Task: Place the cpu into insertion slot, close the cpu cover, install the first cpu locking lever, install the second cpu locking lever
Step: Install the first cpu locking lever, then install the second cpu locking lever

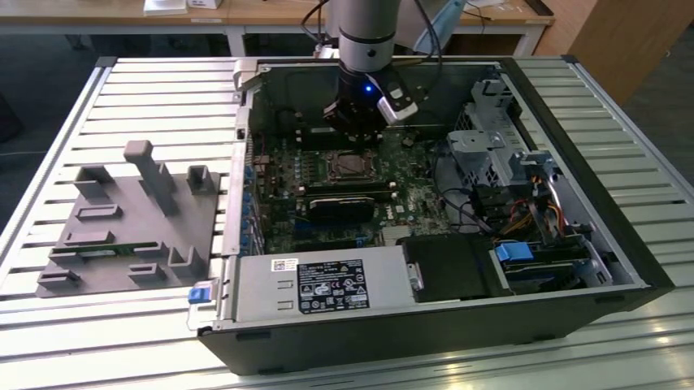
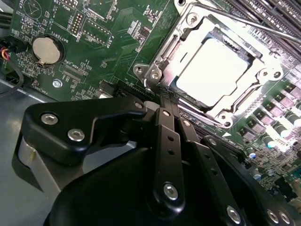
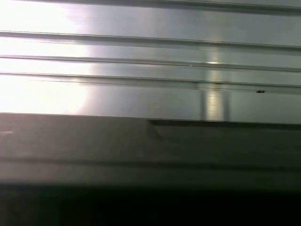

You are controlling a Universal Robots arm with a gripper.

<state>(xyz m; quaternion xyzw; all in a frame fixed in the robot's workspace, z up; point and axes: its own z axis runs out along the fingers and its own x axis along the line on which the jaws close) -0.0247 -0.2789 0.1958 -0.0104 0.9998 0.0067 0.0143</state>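
The cpu [image 2: 217, 70], a pale metal square, lies in the insertion slot [image 1: 349, 166] on the green board. The cpu cover [image 2: 188, 37], a silvery frame, lies flat around it with the chip showing through its window. A thin metal locking lever [image 2: 244, 21] runs along the far side of the frame. My gripper [image 2: 158, 97] has its black fingers [image 2: 165, 123] pressed together, tips just beside the cover's near corner. Whether they touch anything there is hidden. In the exterior view the gripper [image 1: 353, 134] hangs inside the case, just behind the slot.
The open computer case [image 1: 607, 244] lies on a slatted metal table [image 1: 130, 97]. A grey fixture [image 1: 130, 219] with pegs sits at the exterior view's left. Around the slot are a power supply [image 1: 325, 284], a drive cage [image 1: 493, 154], cables [image 1: 466, 203] and a coin battery [image 2: 46, 50].
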